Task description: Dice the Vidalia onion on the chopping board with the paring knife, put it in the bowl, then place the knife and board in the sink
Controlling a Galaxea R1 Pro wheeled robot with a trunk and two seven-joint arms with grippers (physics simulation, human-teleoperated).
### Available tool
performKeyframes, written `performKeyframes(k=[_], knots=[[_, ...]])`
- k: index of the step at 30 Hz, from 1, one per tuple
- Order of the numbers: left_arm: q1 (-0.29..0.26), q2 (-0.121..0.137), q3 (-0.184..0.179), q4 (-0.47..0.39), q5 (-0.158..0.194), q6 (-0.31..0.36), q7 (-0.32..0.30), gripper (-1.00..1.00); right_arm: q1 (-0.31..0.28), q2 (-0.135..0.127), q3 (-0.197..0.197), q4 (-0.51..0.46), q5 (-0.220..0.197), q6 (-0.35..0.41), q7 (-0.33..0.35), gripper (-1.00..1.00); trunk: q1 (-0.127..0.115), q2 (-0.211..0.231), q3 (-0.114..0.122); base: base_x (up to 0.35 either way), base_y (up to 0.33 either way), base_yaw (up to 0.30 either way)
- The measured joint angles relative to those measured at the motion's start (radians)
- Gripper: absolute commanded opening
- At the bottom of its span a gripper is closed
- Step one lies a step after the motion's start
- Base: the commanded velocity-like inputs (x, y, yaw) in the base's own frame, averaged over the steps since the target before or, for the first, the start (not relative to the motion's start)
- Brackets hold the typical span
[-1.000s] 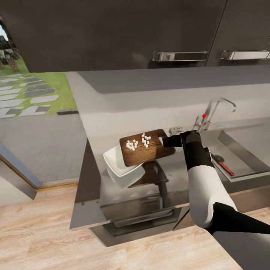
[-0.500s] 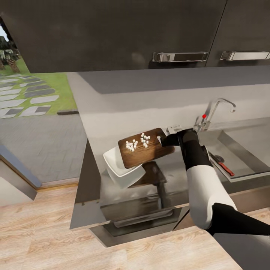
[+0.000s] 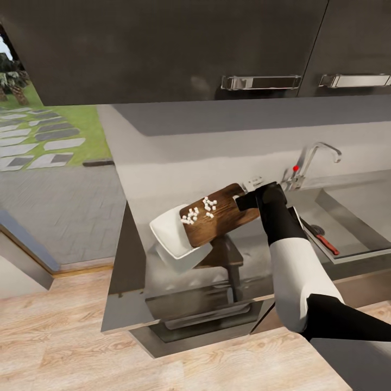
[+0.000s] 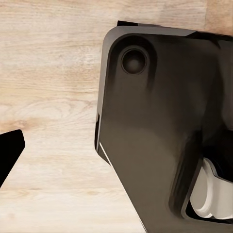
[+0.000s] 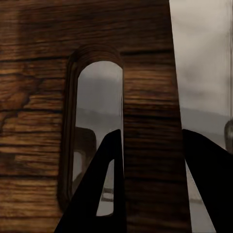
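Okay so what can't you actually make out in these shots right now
- Bowl, head view: its right part is hidden under the tilted chopping board.
- Paring knife, head view: partly behind the right arm, blade too small.
- Left claw, left wrist view: one dark tip at the picture's edge, state unclear.

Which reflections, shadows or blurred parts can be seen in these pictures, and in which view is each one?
Head view: the glossy countertop mirrors the chopping board and the bowl as dark and pale smears; the onion dice look soft. Right wrist view: the board's grain is sharp, the fingers are plain black silhouettes, and the background through the slot is hazy. Left wrist view: a dark robot part with a soft sheen.
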Motion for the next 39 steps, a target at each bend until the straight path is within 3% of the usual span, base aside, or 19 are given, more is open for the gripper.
performKeyframes(k=[5,13,22,24,31,39], knots=[[0.0,0.0,0.0,0.0,0.0,0.0,-0.001,1.0,-0.012,0.0,0.001,-0.011,0.0,0.063,0.0,-1.0,0.0,0.0,0.0,0.0,0.0,0.0],[0.0,0.0,0.0,0.0,0.0,0.0,-0.003,1.0,-0.015,0.003,0.023,-0.036,0.0,0.074,0.0,-1.0,0.0,0.0,0.0,0.0,0.0,0.0],[0.0,0.0,0.0,0.0,0.0,0.0,-0.004,1.0,-0.018,0.003,0.192,-0.08,0.0,0.148,-0.002,-1.0,0.0,0.0,0.0,0.0,0.0,0.0],[0.0,0.0,0.0,0.0,0.0,0.0,-0.004,1.0,-0.018,0.004,0.21,-0.081,0.0,0.159,-0.004,-1.0,0.0,0.0,0.0,0.0,0.0,0.0],[0.0,-0.001,0.0,0.0,0.0,0.0,-0.004,1.0,-0.057,0.004,0.219,-0.081,0.056,0.169,-0.005,-1.0,0.0,0.0,0.0,0.0,0.0,0.0],[0.0,-0.001,0.0,-0.001,0.0,0.0,-0.004,1.0,-0.064,0.004,0.22,-0.081,0.06,0.187,-0.006,-1.0,0.0,0.0,0.0,0.0,0.0,0.0]])
